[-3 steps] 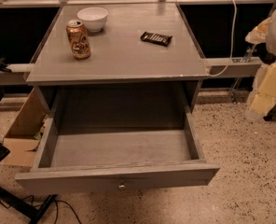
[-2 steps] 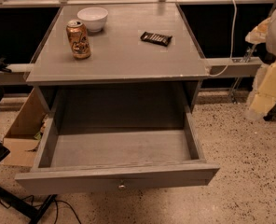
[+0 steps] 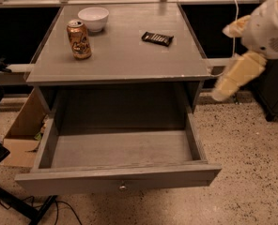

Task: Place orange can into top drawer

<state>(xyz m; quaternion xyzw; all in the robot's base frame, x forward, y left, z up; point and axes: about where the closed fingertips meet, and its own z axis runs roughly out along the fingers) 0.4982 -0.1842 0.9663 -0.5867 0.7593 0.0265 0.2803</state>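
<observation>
View: camera view (the only one), looking down at the table from its front.
Tabletop [image 3: 125,60]: grey and flat, with three things standing or lying on it.
Can [image 3: 79,39]: stood upright on the left side, nearer the front edge than the back, silver top showing. It was on the tabletop, not in the drawer.
Bowl [image 3: 93,18]: white, at the back edge and just beside the can, behind it and slightly to its right.
Bar [image 3: 157,38]: dark and flat, lying right of centre toward the back edge, well apart from the can.
Drawer [image 3: 120,177]: pulled far out under the front edge, its grey floor and side walls open to view.
Knob [image 3: 123,187]: small, round and metal, at the centre of the drawer's front panel.
Gripper [image 3: 236,75]: pale yellow, hanging in the air beyond the right edge, off the tabletop and above the speckled floor [image 3: 251,172]. It was well apart from the can and touched nothing.
Pincer state: apart.
Box [image 3: 22,125]: brown cardboard, on the floor past the left edge, beside the drawer.
</observation>
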